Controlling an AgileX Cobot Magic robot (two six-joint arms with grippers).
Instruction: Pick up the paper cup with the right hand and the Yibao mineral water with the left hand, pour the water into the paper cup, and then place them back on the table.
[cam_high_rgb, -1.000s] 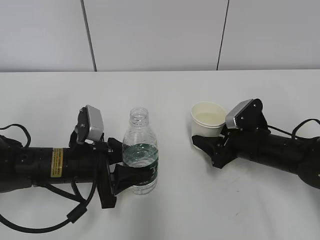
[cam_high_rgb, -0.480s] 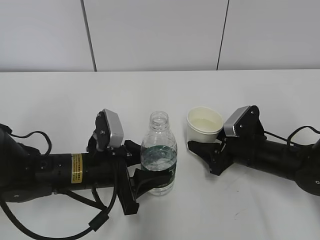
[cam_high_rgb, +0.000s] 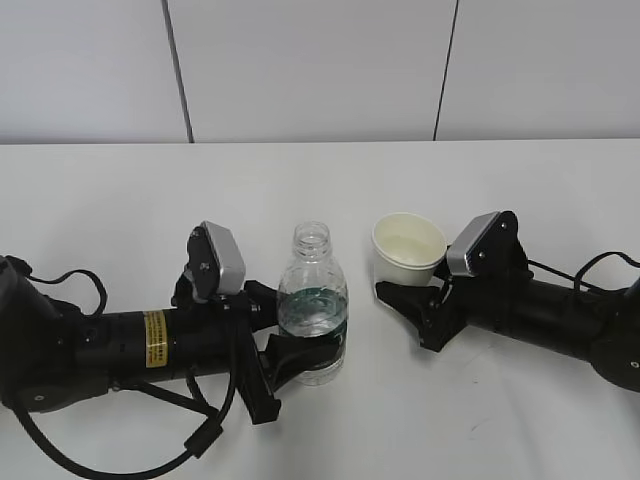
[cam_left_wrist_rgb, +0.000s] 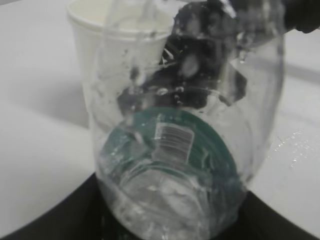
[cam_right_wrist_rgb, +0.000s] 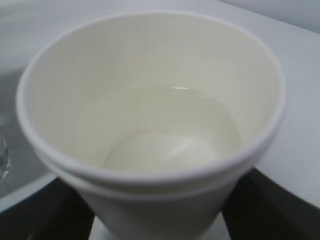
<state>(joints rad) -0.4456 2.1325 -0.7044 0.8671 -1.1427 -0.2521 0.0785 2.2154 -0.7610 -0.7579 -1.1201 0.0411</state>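
The Yibao mineral water bottle (cam_high_rgb: 313, 300) is clear, capless, with a dark green label, and stands nearly upright left of centre. My left gripper (cam_high_rgb: 305, 338) is shut on its lower body. In the left wrist view the bottle (cam_left_wrist_rgb: 175, 150) fills the frame between the black jaws of that gripper (cam_left_wrist_rgb: 172, 222). The white paper cup (cam_high_rgb: 408, 250) is just right of the bottle, a small gap apart. My right gripper (cam_high_rgb: 405, 300) is shut on its lower part. In the right wrist view the cup (cam_right_wrist_rgb: 150, 195) holds a little water, gripped by the right gripper (cam_right_wrist_rgb: 157, 217).
The white table (cam_high_rgb: 320, 180) stretches behind and to both sides. A grey panelled wall (cam_high_rgb: 320, 70) stands at the back. Black cables (cam_high_rgb: 200, 440) trail under the left arm and beside the right arm (cam_high_rgb: 600, 265).
Over the last second my left arm carried the bottle right, close to the cup, then eased back slightly. My right arm brought the cup a little left and lower.
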